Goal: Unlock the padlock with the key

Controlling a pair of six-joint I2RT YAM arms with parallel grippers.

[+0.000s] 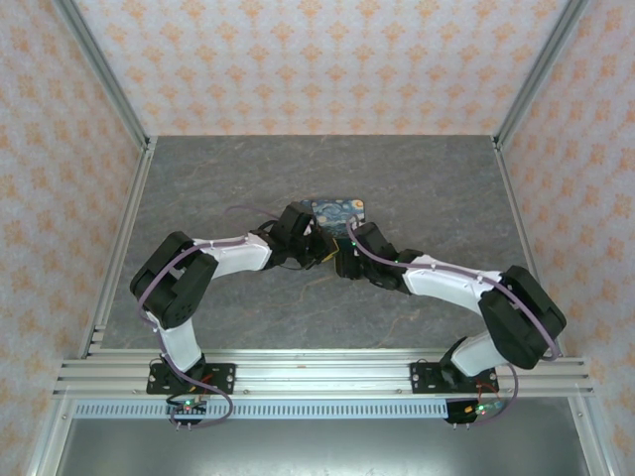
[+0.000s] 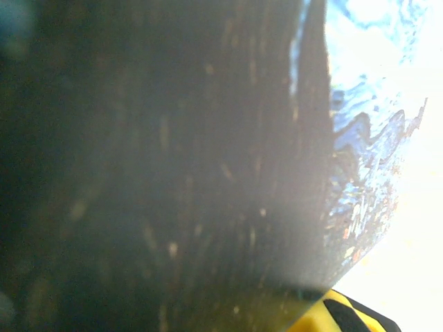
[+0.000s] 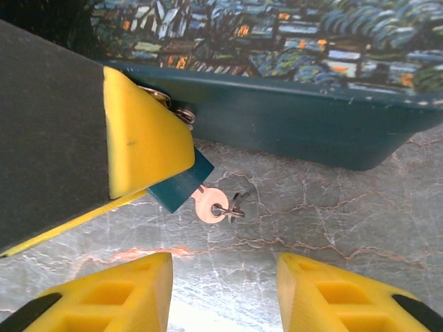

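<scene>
The teal padlock (image 3: 177, 188) is held just above the table in front of the printed box, with my left gripper (image 1: 316, 246) shut on it. One of the left gripper's yellow pads (image 3: 142, 135) covers most of the padlock's body. The key (image 3: 210, 205) sticks out of the padlock's lower end, and a small wire ring (image 3: 236, 209) hangs from its round head. My right gripper (image 3: 225, 290) is open just short of the key, its yellow fingers on either side of bare table and touching nothing.
The dark-blue box with the starry print (image 3: 291, 121) (image 1: 338, 210) lies right behind the padlock, close to both grippers. In the left wrist view a dark blurred surface blocks most of the picture, with the box print (image 2: 367, 138) at the right. Patterned walls enclose the grey table (image 1: 437, 188).
</scene>
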